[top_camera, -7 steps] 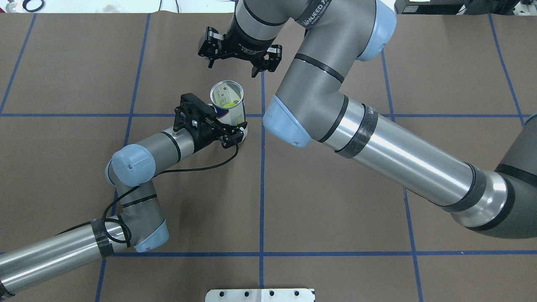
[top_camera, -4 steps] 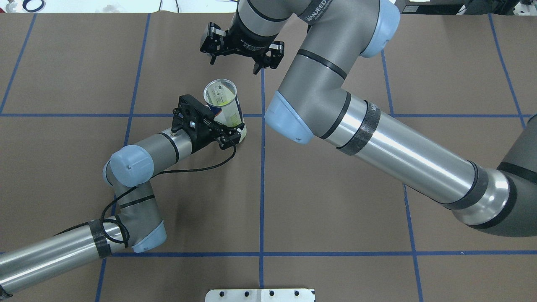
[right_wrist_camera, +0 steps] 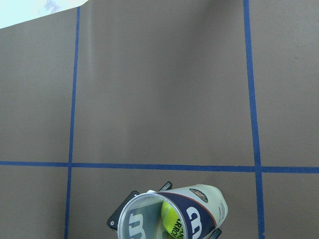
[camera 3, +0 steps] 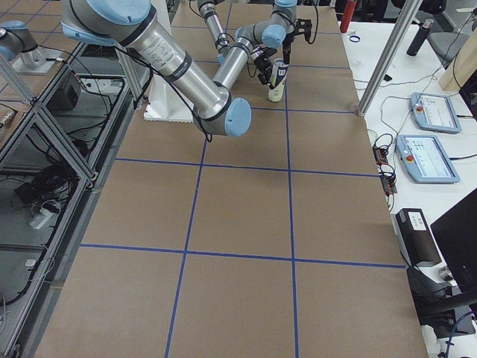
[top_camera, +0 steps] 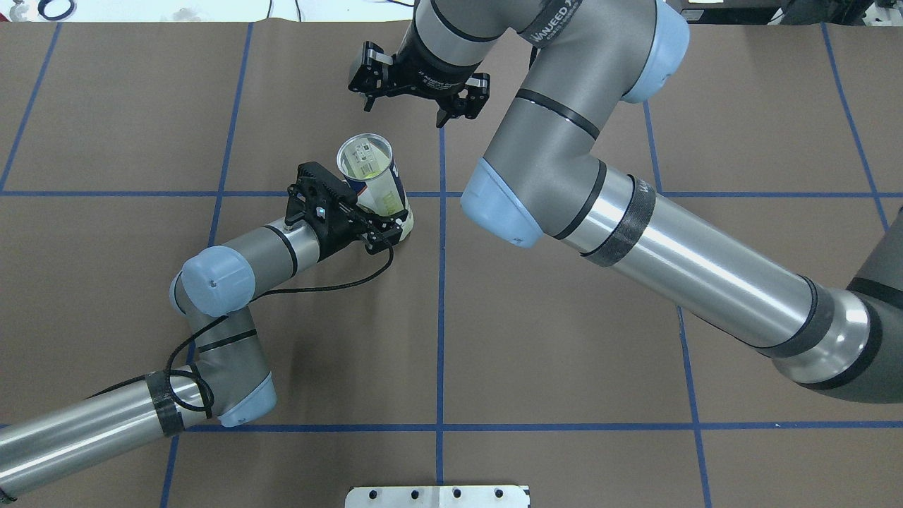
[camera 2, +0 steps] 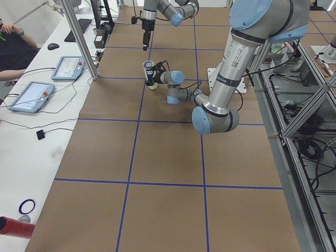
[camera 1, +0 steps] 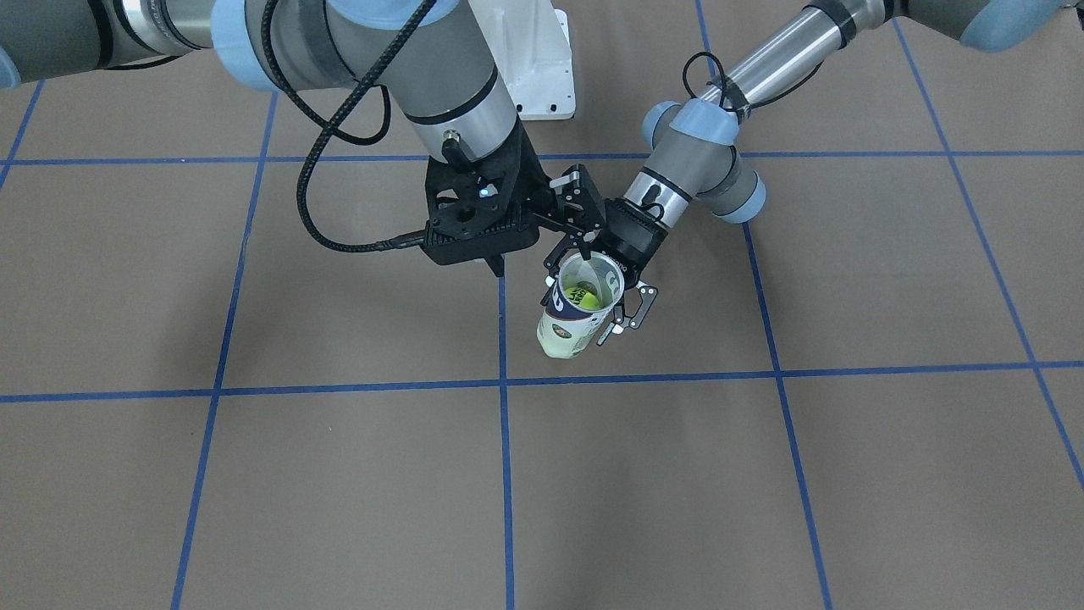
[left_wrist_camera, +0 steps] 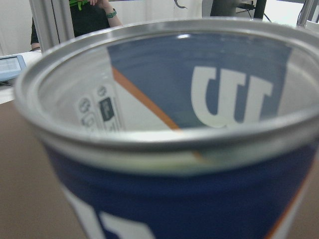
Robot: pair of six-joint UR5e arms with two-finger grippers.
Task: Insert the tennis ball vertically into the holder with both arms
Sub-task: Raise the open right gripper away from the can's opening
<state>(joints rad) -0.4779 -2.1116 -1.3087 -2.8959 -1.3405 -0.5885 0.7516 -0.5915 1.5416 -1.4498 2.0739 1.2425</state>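
Observation:
The holder (top_camera: 372,180) is a clear tube with a navy and white label, standing tilted on the brown table with its open mouth up. It also shows in the front view (camera 1: 576,326) and fills the left wrist view (left_wrist_camera: 164,149). A yellow-green tennis ball (camera 1: 583,296) lies low inside it, and also shows in the right wrist view (right_wrist_camera: 171,219). My left gripper (top_camera: 386,224) is open around the tube's lower part. My right gripper (top_camera: 405,109) is open and empty, above and beyond the tube's mouth.
Blue tape lines divide the brown table cover. A white metal base plate (top_camera: 437,496) sits at the robot's edge of the table. Operator tablets (camera 3: 428,156) lie on a white bench past the far edge.
The tube's mouth has swung to the left as my left gripper shifted left with it. My right gripper has moved right and a little farther away, still open.

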